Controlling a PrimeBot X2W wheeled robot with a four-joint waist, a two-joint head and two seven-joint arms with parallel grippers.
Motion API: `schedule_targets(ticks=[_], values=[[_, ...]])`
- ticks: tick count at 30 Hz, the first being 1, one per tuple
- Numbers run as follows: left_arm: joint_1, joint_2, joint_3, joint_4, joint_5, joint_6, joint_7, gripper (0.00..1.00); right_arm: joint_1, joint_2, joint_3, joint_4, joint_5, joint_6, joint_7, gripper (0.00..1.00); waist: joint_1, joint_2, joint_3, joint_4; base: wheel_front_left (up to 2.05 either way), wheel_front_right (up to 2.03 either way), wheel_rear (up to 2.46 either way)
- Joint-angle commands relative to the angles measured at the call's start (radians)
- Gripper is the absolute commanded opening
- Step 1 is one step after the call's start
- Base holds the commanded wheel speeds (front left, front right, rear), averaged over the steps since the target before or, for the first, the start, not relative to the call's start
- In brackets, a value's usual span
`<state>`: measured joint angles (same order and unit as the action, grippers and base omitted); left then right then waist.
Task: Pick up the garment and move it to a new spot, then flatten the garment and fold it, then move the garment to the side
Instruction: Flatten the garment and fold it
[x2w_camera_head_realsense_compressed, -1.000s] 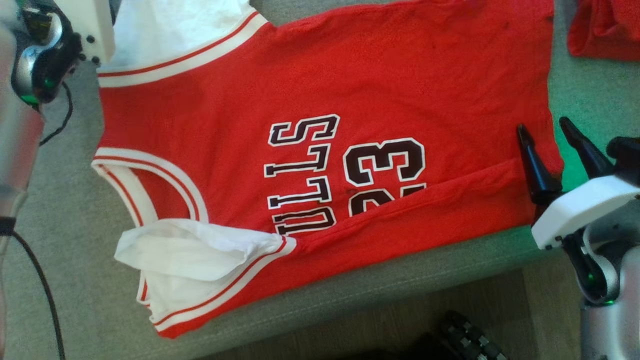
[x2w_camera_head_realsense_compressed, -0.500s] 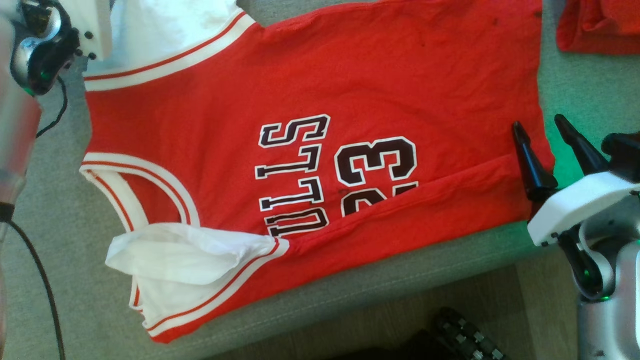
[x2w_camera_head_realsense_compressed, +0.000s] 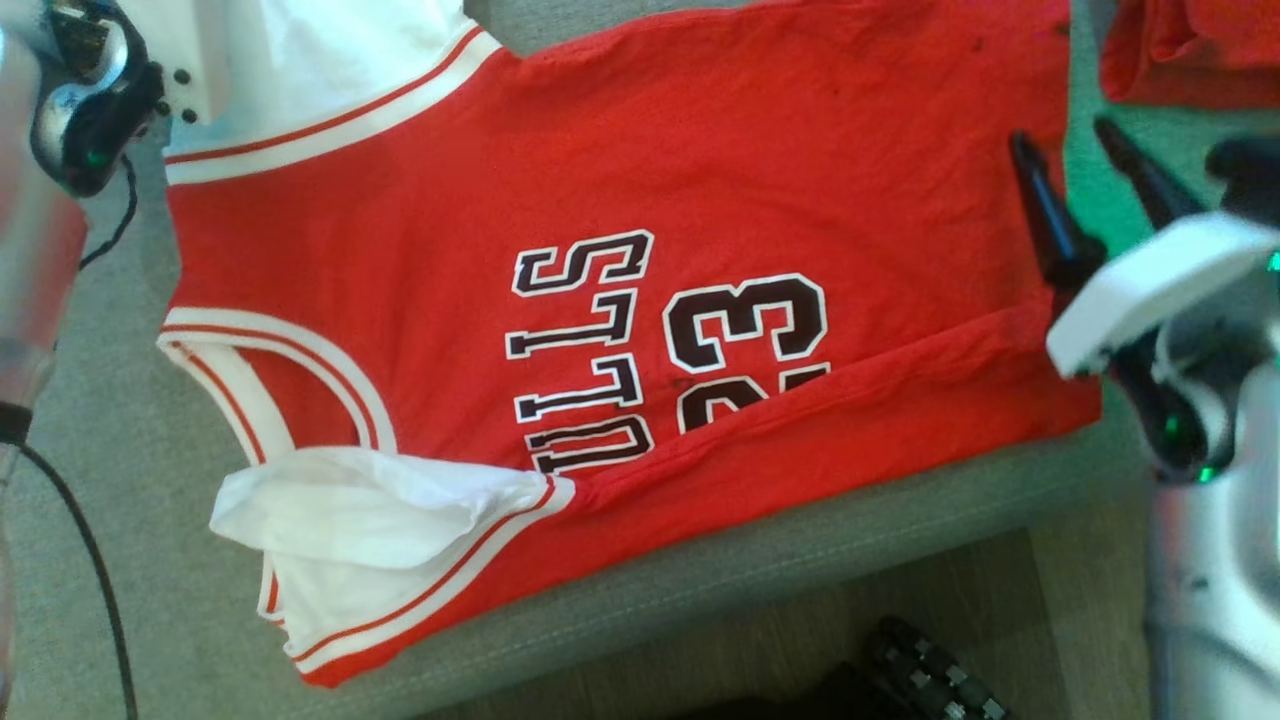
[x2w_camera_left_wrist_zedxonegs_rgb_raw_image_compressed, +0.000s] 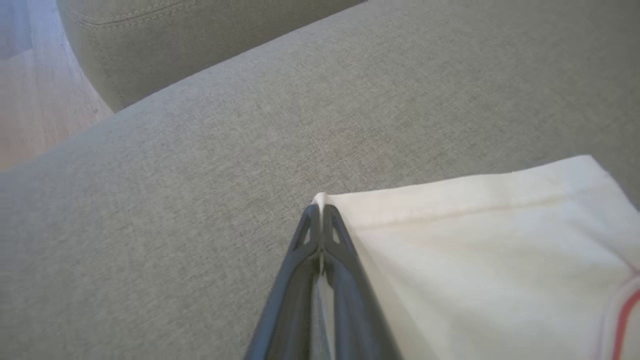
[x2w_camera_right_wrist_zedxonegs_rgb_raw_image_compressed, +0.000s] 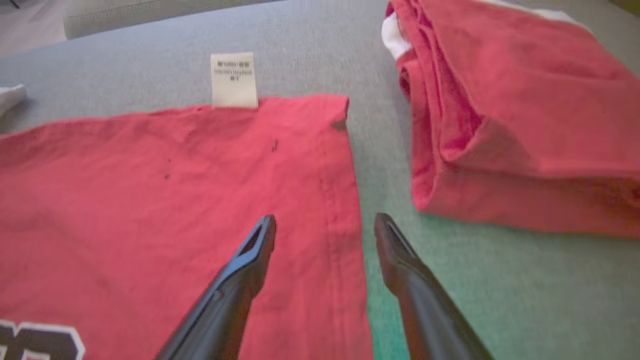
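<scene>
- Jersey (x2w_camera_head_realsense_compressed: 620, 180) lies spread on the grey couch cushion (x2w_camera_head_realsense_compressed: 120, 420) and fills the centre of the head view. Its near strip at 6 o'clock is already folded over, and a white flap is bunched at 7 o'clock.
- Left gripper (x2w_camera_left_wrist_zedxonegs_rgb_raw_image_compressed: 320, 209) sits at 11 o'clock in the head view. A sec ago its jaws were wide; now they're clamped tight on the jersey's white corner (x2w_camera_left_wrist_zedxonegs_rgb_raw_image_compressed: 450, 235), w/ the cloth edge poking out between the tips.
- Right gripper (x2w_camera_head_realsense_compressed: 1062, 133) has gone from approx 3 o'clock up to 2 o'clock along the hem. Its jaws are as wide as before and hold nothing.
- In the right wrist view it straddles the hem, one finger over red cloth and the other over bare cushion. Can't tell if either touches.
- The whole head view has also nudged a bit, so the jersey's small sideways drift is the camera, not the cloth.
- Meaning: one far corner is secured and the fold is half set up. The right gripper looks headed for the far hem corner by the care label (x2w_camera_right_wrist_zedxonegs_rgb_raw_image_compressed: 234, 80), at 11 o'clock in its own view.
- It prob needs to close there before both arms can bring the far edge over.
- Watch: a 2nd red garment (x2w_camera_right_wrist_zedxonegs_rgb_raw_image_compressed: 500, 125), folded, lies just beside the hem at 2 o'clock and is easy to snag.
</scene>
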<state>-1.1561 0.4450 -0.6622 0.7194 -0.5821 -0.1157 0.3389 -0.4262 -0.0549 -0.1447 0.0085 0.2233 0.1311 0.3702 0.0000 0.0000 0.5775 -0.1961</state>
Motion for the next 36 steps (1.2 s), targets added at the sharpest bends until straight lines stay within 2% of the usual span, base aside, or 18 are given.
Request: schedule_targets(ticks=[1,8,14,16,17,19,20,21,25,26,33,36], values=[[-0.063,0.052,0.032,-0.018,0.008,-0.002,-0.012,0.0,-0.043,-0.015,0.013,-0.022,0.012,0.0,0.014,1.0,0.0,0.0,0.001,0.005,0.0,0.0,0.0],[-0.074,0.054,0.02,-0.008,0.008,-0.005,-0.03,0.0,-0.224,-0.036,-0.001,0.11,0.008,0.0,0.097,1.0,0.0,0.0,0.006,0.027,0.0,0.0,0.0],[-0.085,0.048,0.009,-0.005,0.005,-0.007,-0.036,0.0,-0.304,-0.05,0.005,0.194,-0.033,0.0,0.136,0.98,0.0,0.0,0.009,0.044,0.0,0.0,0.0],[-0.088,0.047,0.006,-0.003,0.004,-0.007,-0.039,0.0,-0.319,-0.052,0.004,0.211,-0.039,0.0,0.139,0.91,0.0,0.0,0.011,0.048,0.0,0.0,0.0],[-0.09,0.047,0.005,-0.002,0.003,-0.008,-0.04,0.0,-0.325,-0.053,0.004,0.22,-0.041,0.0,0.141,0.84,0.0,0.0,0.011,0.049,0.0,0.0,0.0],[-0.092,0.045,0.002,0.001,0.002,-0.008,-0.041,0.0,-0.335,-0.055,0.005,0.234,-0.043,0.0,0.145,0.65,0.0,0.0,0.013,0.053,0.0,0.0,0.0],[-0.093,0.044,0.0,0.002,0.0,-0.008,-0.041,0.0,-0.34,-0.058,0.005,0.241,-0.045,0.0,0.147,0.5,0.0,0.0,0.014,0.055,0.0,0.0,0.0],[-0.094,0.043,-0.002,0.003,0.0,-0.008,-0.042,0.0,-0.345,-0.06,0.006,0.248,-0.046,0.0,0.15,0.4,0.0,0.0,0.015,0.057,0.0,0.0,0.0],[-0.099,0.043,-0.008,0.006,-0.003,-0.009,-0.041,0.0,-0.36,-0.065,0.01,0.264,-0.05,0.0,0.153,0.05,0.0,0.0,0.019,0.062,0.0,0.0,0.0],[-0.1,0.044,-0.009,0.006,-0.004,-0.009,-0.041,0.0,-0.365,-0.066,0.012,0.266,-0.052,0.0,0.152,0.0,0.0,0.0,0.02,0.063,0.0,0.0,0.0],[-0.119,0.055,-0.009,0.003,0.006,-0.008,-0.088,0.0,-0.406,-0.081,0.029,0.269,-0.056,0.0,0.123,0.0,0.0,0.0,0.025,0.067,0.0,0.0,0.0],[-0.14,0.059,-0.005,0.0,0.024,0.004,-0.143,0.0,-0.443,-0.088,0.031,0.28,-0.054,0.0,0.094,0.0,0.0,0.0,0.03,0.072,0.0,0.0,0.0]])
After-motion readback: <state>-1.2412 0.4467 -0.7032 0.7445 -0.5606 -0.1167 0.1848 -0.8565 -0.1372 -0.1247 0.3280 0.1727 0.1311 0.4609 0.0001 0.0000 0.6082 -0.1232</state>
